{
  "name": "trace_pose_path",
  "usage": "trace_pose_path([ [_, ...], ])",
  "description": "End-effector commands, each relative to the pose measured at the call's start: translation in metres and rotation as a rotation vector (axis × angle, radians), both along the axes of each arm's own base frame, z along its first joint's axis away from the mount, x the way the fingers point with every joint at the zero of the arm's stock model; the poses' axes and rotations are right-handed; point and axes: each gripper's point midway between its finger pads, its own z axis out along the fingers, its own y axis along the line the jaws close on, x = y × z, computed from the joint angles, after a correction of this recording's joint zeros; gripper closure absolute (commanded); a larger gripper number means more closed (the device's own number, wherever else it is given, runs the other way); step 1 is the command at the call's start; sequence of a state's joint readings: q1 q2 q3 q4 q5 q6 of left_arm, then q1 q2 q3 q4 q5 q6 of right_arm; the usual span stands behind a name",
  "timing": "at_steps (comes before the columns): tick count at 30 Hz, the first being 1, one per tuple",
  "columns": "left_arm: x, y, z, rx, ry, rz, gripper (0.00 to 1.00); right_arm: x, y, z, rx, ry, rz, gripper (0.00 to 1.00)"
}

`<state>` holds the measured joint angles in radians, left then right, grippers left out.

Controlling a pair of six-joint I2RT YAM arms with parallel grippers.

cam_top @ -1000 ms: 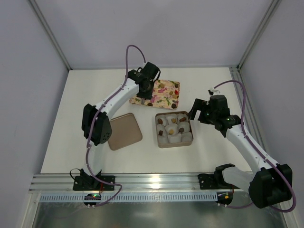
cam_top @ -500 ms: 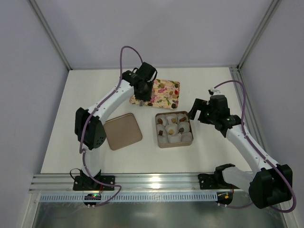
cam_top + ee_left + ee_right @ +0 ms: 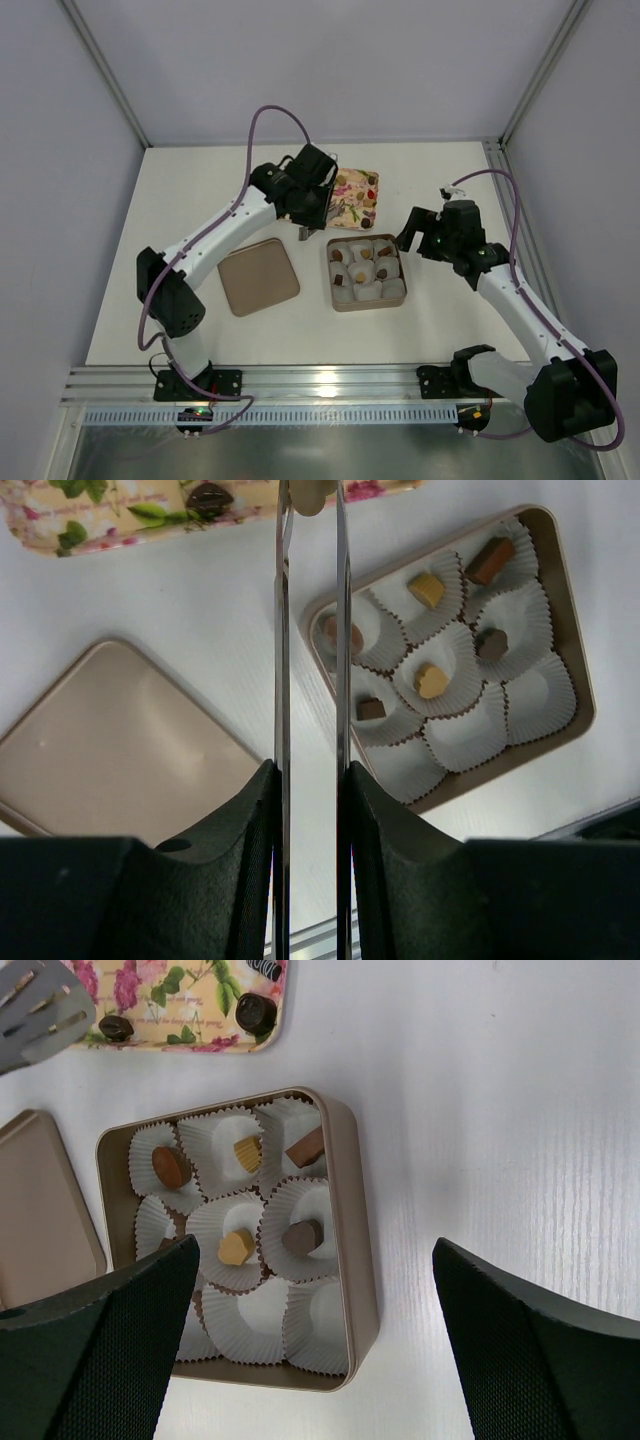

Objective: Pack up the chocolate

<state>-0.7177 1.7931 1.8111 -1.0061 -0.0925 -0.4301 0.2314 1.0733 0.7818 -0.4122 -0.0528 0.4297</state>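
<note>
Several chocolate pieces sit in white paper cups in the tan box (image 3: 362, 1210), among them a golden heart (image 3: 235, 1248) and a dark heart (image 3: 301, 1236). More dark chocolate (image 3: 254, 1012) lies on the floral tray (image 3: 352, 196). My left gripper (image 3: 308, 770) is shut on metal tongs (image 3: 283, 630). The tongs reach over the floral tray, with a pale piece (image 3: 310, 492) at their tips. Right of the box, my right gripper (image 3: 412, 232) hangs open above the table, nothing between its fingers (image 3: 100, 1350).
The box's tan lid (image 3: 259, 276) lies on the table left of the box. The floral tray (image 3: 120, 510) stands behind the box. Some paper cups (image 3: 325, 1325) at the box's near side hold nothing.
My left arm has swung off the floral tray's left edge toward the box, carrying the tongs with it. The right arm has not moved.
</note>
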Motion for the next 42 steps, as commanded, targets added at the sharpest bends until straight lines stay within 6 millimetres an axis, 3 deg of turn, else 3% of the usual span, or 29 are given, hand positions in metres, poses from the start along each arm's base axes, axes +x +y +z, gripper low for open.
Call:
trace_pose_path([
  [1, -0.026, -0.011, 0.026, -0.069, -0.027, -0.032, 0.74, 0.008, 0.0, 0.024, 0.03, -0.08, -0.017, 0.02],
  [9, -0.076, -0.038, 0.03, -0.084, -0.016, -0.109, 0.74, 0.001, -0.002, 0.029, 0.037, -0.094, -0.028, 0.02],
  [14, -0.109, -0.057, 0.022, -0.077, 0.002, -0.168, 0.74, -0.005, -0.005, 0.034, 0.033, -0.102, -0.037, 0.02],
  [24, -0.156, -0.089, -0.001, -0.06, 0.041, -0.261, 0.74, -0.014, -0.009, 0.038, 0.033, -0.113, -0.046, 0.02],
  [32, -0.169, -0.107, -0.022, -0.037, 0.078, -0.304, 0.73, -0.017, -0.01, 0.037, 0.028, -0.112, -0.049, 0.02],
  [42, -0.169, -0.114, -0.032, -0.031, 0.091, -0.318, 0.72, -0.015, -0.01, 0.036, 0.025, -0.109, -0.047, 0.02],
])
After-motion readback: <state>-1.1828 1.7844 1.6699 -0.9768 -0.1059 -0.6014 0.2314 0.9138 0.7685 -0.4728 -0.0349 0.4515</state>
